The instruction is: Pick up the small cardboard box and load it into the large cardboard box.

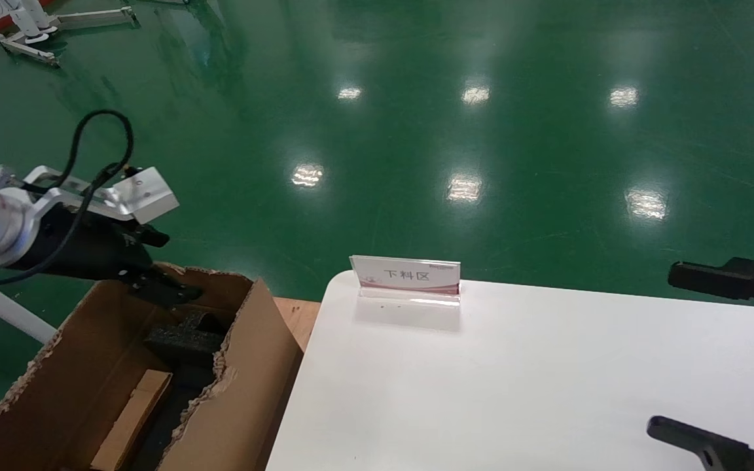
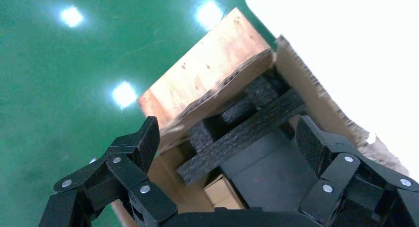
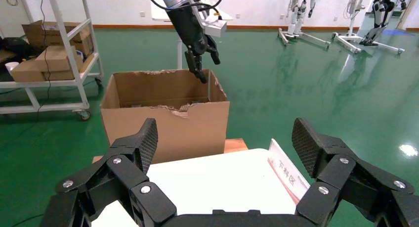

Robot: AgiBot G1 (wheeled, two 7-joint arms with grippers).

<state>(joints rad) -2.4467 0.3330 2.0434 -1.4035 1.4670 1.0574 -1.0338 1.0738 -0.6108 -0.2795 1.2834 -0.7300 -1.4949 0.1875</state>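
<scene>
Both of my grippers show with fingers spread wide and nothing between them; my left gripper hangs over the far end of the one large cardboard box, its fingertips just above the ragged rim and touching nothing that I can see; from its wrist view the left gripper frames the carton's inside. I count one small cardboard box, a thin flat brown piece lying inside the carton toward its near end, leaning along the left wall, with a corner of it also showing in the left wrist view; I count at least two black foam blocks across the carton's far half, seen crossing one another from the wrist. My right gripper is out over the right edge of the single white table, well apart from the carton; one small sign card stands at the table's far edge; a wooden board sits between carton and table.
</scene>
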